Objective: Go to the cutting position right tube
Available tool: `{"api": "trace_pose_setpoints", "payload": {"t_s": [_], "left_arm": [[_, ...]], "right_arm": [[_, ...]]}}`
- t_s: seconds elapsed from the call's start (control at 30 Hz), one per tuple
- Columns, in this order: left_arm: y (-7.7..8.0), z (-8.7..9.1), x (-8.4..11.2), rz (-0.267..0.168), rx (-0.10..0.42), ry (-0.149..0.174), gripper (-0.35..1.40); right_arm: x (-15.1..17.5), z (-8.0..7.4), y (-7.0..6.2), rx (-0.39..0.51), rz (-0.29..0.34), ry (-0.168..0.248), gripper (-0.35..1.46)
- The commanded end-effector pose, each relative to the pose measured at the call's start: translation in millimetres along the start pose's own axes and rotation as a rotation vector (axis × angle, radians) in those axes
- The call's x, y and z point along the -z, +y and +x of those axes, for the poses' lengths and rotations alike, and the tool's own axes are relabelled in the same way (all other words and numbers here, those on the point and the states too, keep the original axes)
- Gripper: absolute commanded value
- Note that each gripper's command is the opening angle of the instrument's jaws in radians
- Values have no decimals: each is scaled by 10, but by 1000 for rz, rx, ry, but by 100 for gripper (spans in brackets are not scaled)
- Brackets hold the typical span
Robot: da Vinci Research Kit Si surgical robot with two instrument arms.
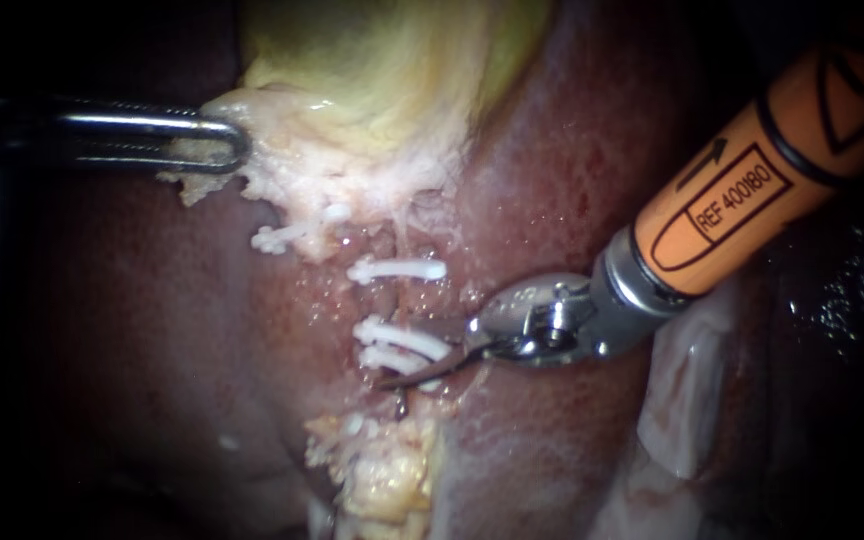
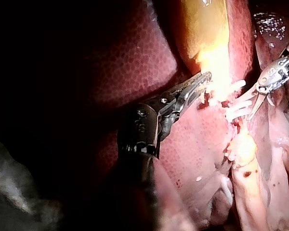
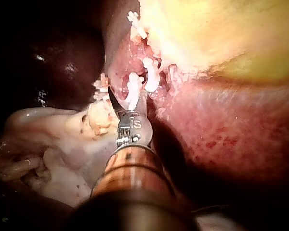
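Liver (image 1: 142, 360) fills most of the endoscope view, dark red, with the yellow-green gallbladder (image 1: 382, 60) lying against it higher up. The left instrument (image 1: 214, 143) comes in from the left. Its tool is closed on the pale tissue (image 1: 282, 170) at the gallbladder's lower edge, one jaw on each side of it. In the left wrist view the same tool (image 2: 198, 83) shows toothed jaws pressed onto that pale edge.

Below the gallbladder the right tube (image 1: 384, 300) runs down through raw tissue and carries three white clips: an upper clip (image 1: 397, 269) and a lower pair of clips (image 1: 400, 345) lying close together. A further single clip (image 1: 274, 238) sits apart to the left, near the pale tissue.

The right instrument (image 1: 417, 355) enters from the upper right on an orange shaft and ends in thin curved blades. Its tool is open, with a clear gap between the blades and nothing gripped. One blade lies just beside the free ends of the lower pair, and the darker blade reaches under them toward the tube. The right wrist view shows the blades (image 3: 127, 101) spread with a clip (image 3: 133, 89) just ahead of them. A lump of yellow fat (image 1: 387, 470) lies below the clips.
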State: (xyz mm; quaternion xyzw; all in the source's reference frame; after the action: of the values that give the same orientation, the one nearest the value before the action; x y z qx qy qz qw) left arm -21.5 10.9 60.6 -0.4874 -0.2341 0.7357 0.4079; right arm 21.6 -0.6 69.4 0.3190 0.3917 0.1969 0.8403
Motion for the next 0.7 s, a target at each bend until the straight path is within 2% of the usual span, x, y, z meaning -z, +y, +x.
{"api": "trace_pose_setpoints", "payload": {"t_s": [0.03,0.2,0.37,0.7], "left_arm": [[0,0,0,0,0,0,-35],[0,0,0,0,0,0,-35],[0,0,0,0,0,0,-35],[0,0,0,0,0,0,-35]], "right_arm": [[0,-1,2,-9,13,11,138],[5,-5,13,-17,88,90,143],[7,-7,19,-4,147,141,143],[-5,0,18,13,235,184,140]]}}
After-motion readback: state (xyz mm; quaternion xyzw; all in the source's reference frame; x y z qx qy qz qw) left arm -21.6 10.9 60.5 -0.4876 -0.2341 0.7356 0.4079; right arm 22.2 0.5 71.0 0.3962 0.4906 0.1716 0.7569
